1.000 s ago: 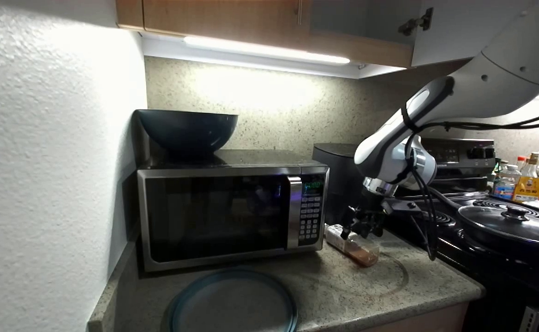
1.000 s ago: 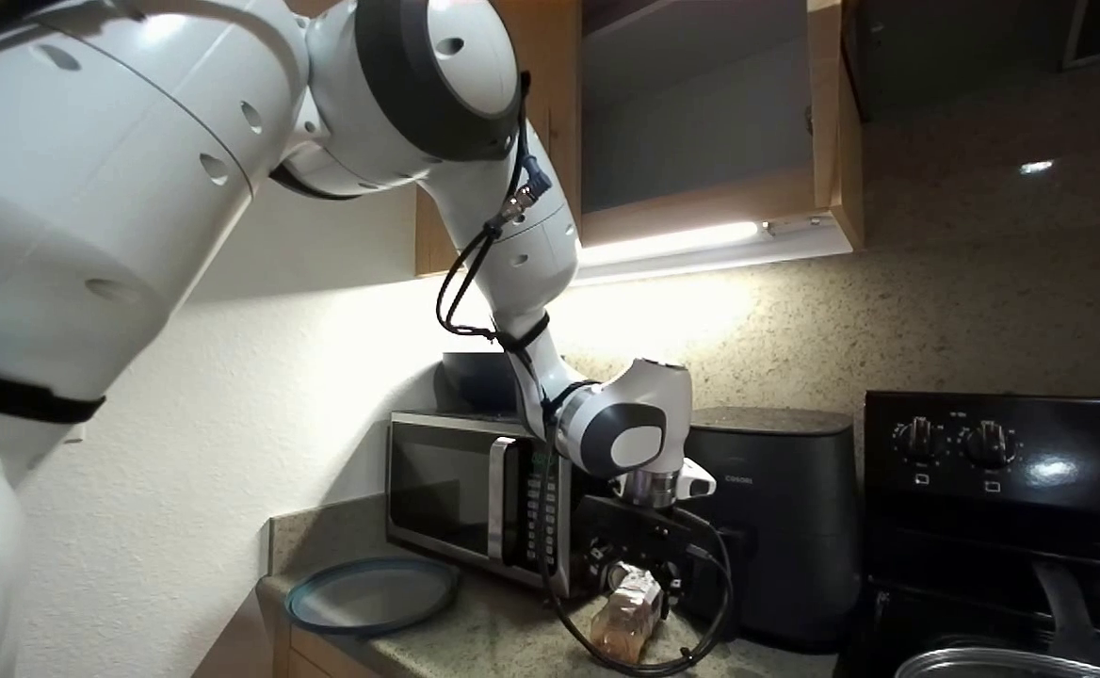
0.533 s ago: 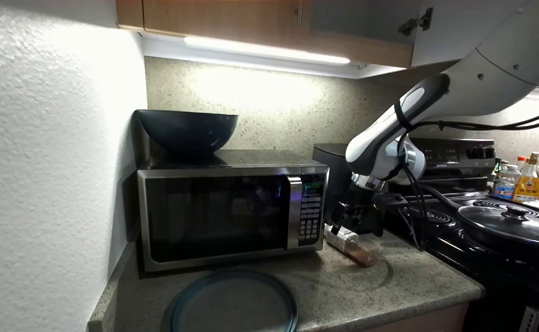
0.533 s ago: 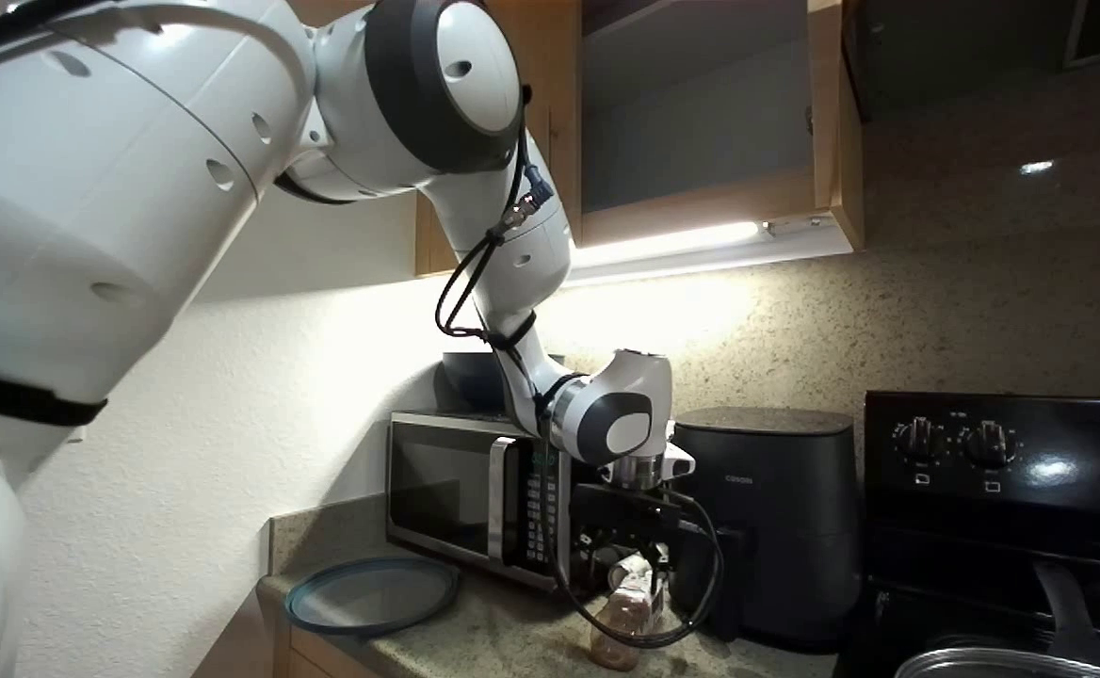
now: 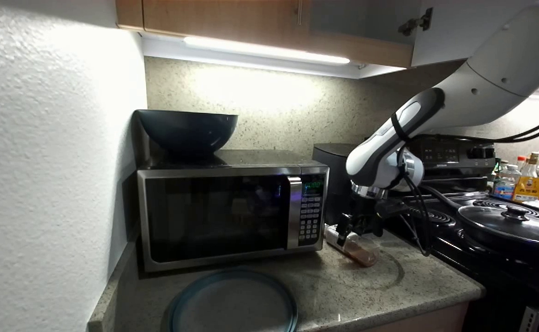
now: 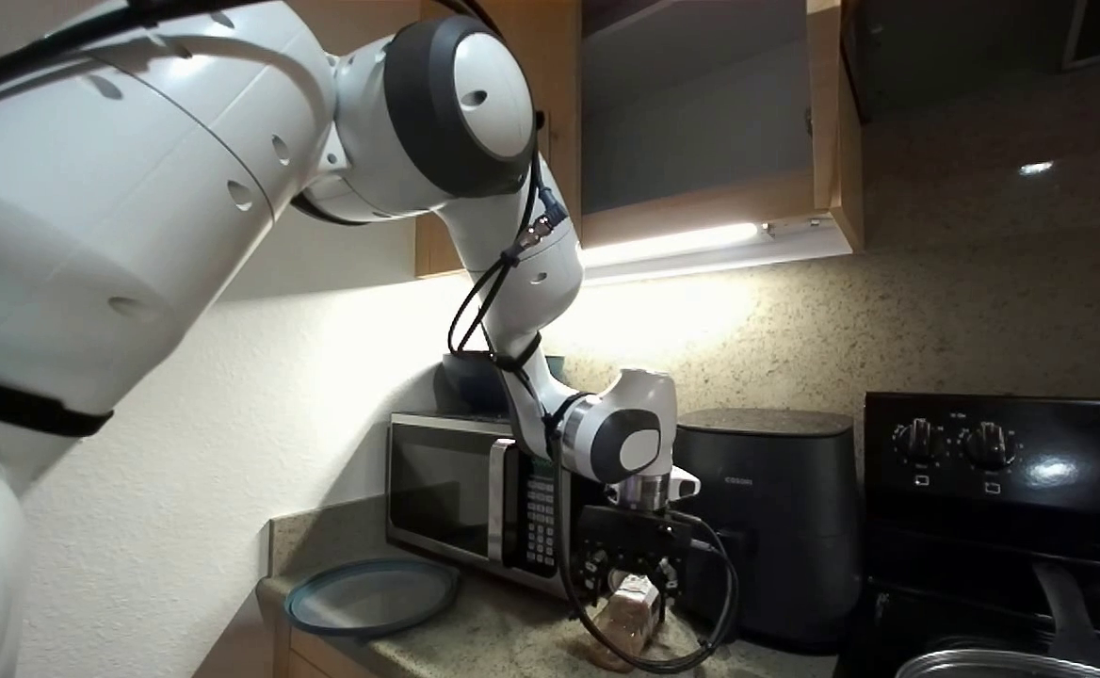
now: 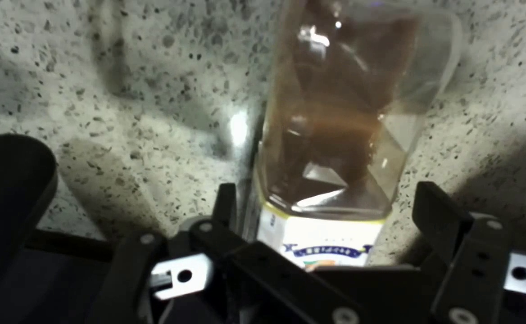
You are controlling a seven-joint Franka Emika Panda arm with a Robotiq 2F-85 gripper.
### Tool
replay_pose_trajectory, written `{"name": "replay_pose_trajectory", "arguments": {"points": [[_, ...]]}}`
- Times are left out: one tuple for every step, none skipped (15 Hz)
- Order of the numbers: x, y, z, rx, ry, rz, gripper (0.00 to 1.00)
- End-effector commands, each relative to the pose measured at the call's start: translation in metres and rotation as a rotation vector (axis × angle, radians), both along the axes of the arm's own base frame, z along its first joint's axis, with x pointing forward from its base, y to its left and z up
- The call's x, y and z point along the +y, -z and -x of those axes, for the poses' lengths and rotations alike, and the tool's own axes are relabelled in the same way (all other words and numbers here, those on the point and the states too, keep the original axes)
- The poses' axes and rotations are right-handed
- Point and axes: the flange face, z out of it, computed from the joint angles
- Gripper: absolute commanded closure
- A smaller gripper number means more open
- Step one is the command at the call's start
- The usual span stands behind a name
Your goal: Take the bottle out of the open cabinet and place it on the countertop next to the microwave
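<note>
The bottle [image 5: 363, 255], clear with brown contents and a white label, lies on its side on the speckled countertop [image 5: 417, 288] by the microwave's right front corner. It also shows in an exterior view [image 6: 623, 629] and in the wrist view [image 7: 335, 112]. Its cap cannot be made out. The steel microwave [image 5: 223, 219] stands to its left. My gripper [image 7: 326, 204] points down over the bottle with its fingers apart, one on each side of the label part, with a gap visible on each side. The gripper also shows in both exterior views [image 5: 355, 233] [image 6: 632, 589].
A black boxy appliance [image 6: 767, 527] stands behind the bottle. A round blue-rimmed lid [image 5: 232, 304] lies on the counter before the microwave. A dark bowl [image 5: 188, 131] sits on the microwave. The stove with a lidded pan [image 5: 512, 226] is to the right. The cabinet [image 6: 701, 141] above is open.
The gripper has hardly moved and sits around the bottle's label part. The bottle lies in about the same place.
</note>
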Motion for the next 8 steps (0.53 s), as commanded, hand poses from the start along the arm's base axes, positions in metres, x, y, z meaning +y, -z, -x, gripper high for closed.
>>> {"name": "replay_pose_trajectory", "arguments": {"points": [[-0.004,0.009,-0.004,0.056,0.002,0.014,0.26],[-0.004,0.012,-0.004,0.062,0.005,0.020,0.32],[-0.004,0.014,-0.005,0.062,0.005,0.024,0.40],[-0.004,0.014,-0.005,0.060,0.009,0.027,0.46],[-0.003,0.013,-0.005,0.053,0.018,0.023,0.53],[-0.002,0.010,-0.004,0.044,0.032,0.019,0.58],[-0.001,0.005,-0.002,0.021,0.057,0.018,0.62],[0.000,-0.001,0.002,-0.007,0.094,0.014,0.63]]}}
